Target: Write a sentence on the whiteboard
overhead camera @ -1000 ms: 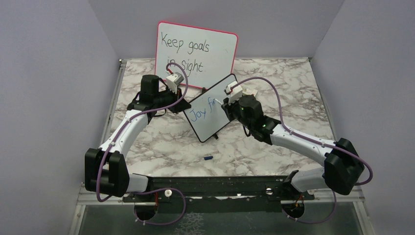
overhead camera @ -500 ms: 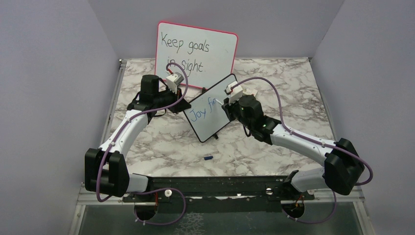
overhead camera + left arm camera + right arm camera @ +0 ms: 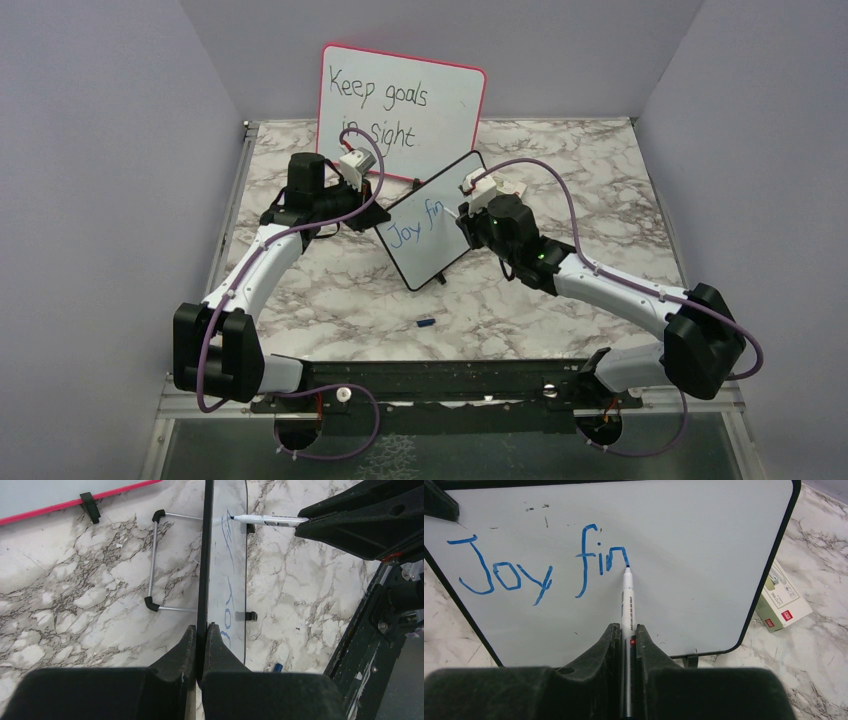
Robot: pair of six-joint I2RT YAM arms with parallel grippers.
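The black-framed whiteboard (image 3: 445, 250) stands tilted in the middle of the table, with its edge pinched between the shut jaws of my left gripper (image 3: 201, 630). On its white face (image 3: 699, 555) the blue sentence (image 3: 539, 565) reads "Joy fin". My right gripper (image 3: 626, 630) is shut on a white marker (image 3: 627, 595). The marker's blue tip touches the board at the foot of the "n". From the left wrist view the marker (image 3: 265, 520) meets the board side-on.
A larger pink-framed whiteboard (image 3: 400, 105) with black writing leans against the back wall. A small box (image 3: 781, 605) lies right of the board. A blue cap (image 3: 425, 322) lies on the marble nearer the arm bases. A wire stand (image 3: 155, 560) lies behind the board.
My right gripper has shifted slightly to the right with the marker, and the letter "n" shows after "fi". The left arm and the board have stayed still.
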